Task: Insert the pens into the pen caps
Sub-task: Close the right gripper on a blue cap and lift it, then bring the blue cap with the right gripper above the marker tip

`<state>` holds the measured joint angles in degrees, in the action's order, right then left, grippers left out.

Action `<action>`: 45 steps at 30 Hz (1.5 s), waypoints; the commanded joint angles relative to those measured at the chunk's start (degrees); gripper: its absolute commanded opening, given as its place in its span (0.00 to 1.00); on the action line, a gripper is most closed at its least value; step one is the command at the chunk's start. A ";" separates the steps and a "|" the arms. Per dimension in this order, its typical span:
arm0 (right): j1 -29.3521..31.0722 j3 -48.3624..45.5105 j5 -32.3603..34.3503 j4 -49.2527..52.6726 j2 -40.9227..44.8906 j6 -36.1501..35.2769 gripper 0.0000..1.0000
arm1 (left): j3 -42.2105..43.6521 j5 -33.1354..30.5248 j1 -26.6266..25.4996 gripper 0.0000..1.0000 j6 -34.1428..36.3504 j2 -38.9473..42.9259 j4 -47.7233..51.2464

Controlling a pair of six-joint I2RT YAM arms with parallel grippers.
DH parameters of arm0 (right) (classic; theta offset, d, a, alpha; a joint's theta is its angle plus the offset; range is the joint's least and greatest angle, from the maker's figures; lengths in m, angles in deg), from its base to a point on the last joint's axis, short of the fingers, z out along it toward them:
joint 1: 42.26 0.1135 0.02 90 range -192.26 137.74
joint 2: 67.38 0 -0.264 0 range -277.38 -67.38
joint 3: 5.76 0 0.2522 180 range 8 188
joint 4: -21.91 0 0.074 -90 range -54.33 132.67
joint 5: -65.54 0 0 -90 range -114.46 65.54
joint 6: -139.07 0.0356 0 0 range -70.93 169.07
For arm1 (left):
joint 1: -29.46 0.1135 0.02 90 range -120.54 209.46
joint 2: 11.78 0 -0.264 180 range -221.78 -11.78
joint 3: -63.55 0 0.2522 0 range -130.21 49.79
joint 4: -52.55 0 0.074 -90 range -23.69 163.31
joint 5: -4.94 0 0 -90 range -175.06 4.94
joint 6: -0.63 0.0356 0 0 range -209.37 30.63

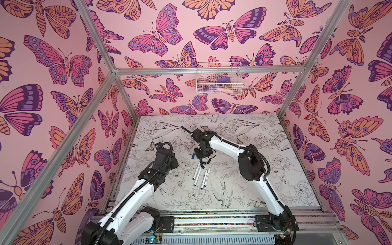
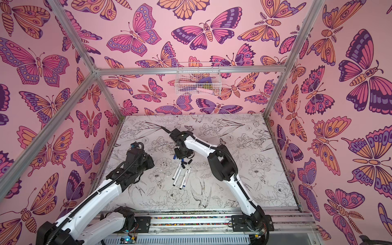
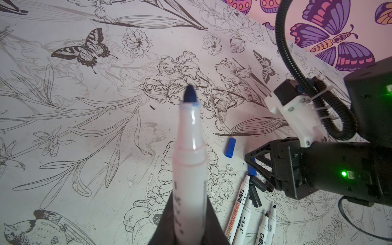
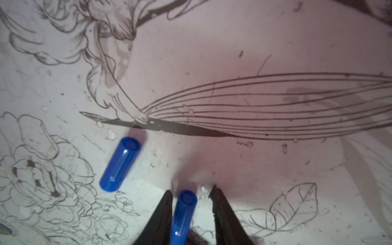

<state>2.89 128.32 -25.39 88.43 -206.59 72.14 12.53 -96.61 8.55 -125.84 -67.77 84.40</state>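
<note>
Two claws, two very different pictures for us right now. Our left claw (image 3: 189,198) is clenched on a white pen (image 3: 189,161). The barrel runs out between its fingers, and the dark blue tip (image 3: 189,93) is bare and clear of the desk (image 3: 84,148). Across from it, our right claw (image 4: 191,192) is down at the desk with its jaws parted, and a blue cap (image 4: 183,212) sits right between them. We see that cap touching one finger (image 4: 161,216), with a plain gap before the other finger (image 4: 224,216), so nothing is gripped there. The cap's open end pokes out just past the fingertips. A second blue cap (image 4: 119,164) lies flat on the desk just beside that claw, outside the jaws and apart from the first. In both top views we count four more pens (image 1: 196,172) (image 2: 177,171) lying close together near the middle of the desk, just on the near side of the right claw. The tips we can make out are bare. In a top view a few black caps (image 1: 202,165) lie scattered at the pens' far ends, between them and the right claw. The left claw holds its pen well to the left of that cluster.
</note>
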 commanded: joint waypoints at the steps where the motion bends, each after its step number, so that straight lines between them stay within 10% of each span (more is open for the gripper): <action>1: 0.92 -0.63 1.17 1.53 0.51 -1.03 0.34 | 0.72 0.65 0.38 0.00 0.49 0.44 0.64; 15: 1.47 3.95 5.53 5.52 -1.31 -0.76 0.11 | -0.74 4.00 0.43 0.00 4.48 0.76 0.33; 29: -11.20 -25.89 -17.95 -24.66 34.32 -4.03 0.05 | -2.81 36.80 -1.24 0.00 18.95 -3.23 -12.44; 45: -11.34 -46.34 -31.30 -52.22 51.99 5.25 0.04 | -6.02 32.69 -13.94 0.00 22.41 -15.17 -29.82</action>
<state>-8.43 82.35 -55.57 42.15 -157.74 75.59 8.07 -63.17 -5.11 -103.17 -82.43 59.06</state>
